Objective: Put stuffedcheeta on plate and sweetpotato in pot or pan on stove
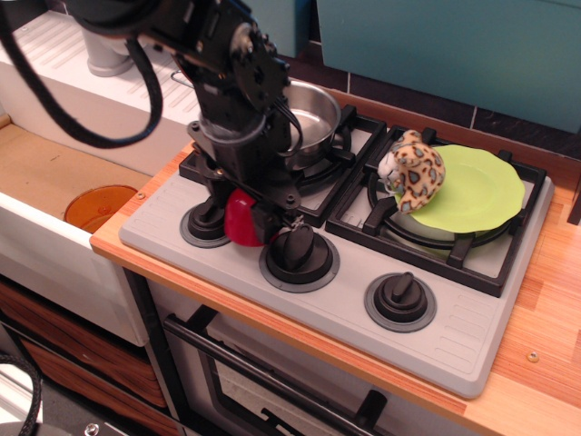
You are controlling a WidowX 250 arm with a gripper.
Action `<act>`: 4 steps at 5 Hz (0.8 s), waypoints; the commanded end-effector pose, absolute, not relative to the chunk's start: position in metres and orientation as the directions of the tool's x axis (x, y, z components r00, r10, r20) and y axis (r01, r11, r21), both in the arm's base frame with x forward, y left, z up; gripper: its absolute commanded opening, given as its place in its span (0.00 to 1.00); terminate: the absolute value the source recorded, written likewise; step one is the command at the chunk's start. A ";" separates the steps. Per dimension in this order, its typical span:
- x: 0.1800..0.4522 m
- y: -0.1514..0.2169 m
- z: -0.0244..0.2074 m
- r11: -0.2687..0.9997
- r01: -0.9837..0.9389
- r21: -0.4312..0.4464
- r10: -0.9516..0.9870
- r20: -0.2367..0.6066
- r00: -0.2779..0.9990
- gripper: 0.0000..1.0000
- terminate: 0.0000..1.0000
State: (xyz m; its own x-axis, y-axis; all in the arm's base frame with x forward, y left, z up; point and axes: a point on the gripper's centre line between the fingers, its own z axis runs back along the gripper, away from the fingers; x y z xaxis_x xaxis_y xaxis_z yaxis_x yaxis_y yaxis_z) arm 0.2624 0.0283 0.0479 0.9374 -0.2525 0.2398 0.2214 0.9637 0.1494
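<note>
The spotted stuffedcheeta [413, 171] lies on the left edge of the lime-green plate [477, 191], which rests on the right burner of the grey stove [454, 336]. The shiny steel pan [313, 118] sits on the back left burner, partly hidden by my arm. My gripper [243, 211] is shut on the glossy red sweetpotato [241, 220] and holds it at the stove's front left, between the left knob and the middle knob.
Three black knobs line the stove front: left [204, 222], middle [298, 250], right [399, 298]. An orange disc [98, 207] lies in the sink at left. A wooden counter [554, 300] runs along the right. Black burner grates [445, 250] stand raised.
</note>
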 end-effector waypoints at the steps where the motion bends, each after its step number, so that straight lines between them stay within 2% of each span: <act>1: 0.274 0.027 0.117 0.956 0.227 0.188 -0.264 0.209 0.942 0.00 0.00; 2: 0.289 0.029 0.142 0.950 0.246 0.191 -0.279 0.173 0.944 0.00 0.00; 4: 0.326 0.038 0.152 0.937 0.281 0.210 -0.317 0.166 0.934 0.00 0.00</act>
State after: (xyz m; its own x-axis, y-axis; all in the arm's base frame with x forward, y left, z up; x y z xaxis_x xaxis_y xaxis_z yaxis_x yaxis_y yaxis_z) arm 0.3163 0.0387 0.1338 0.9396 -0.3207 0.1195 0.2959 0.9367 0.1874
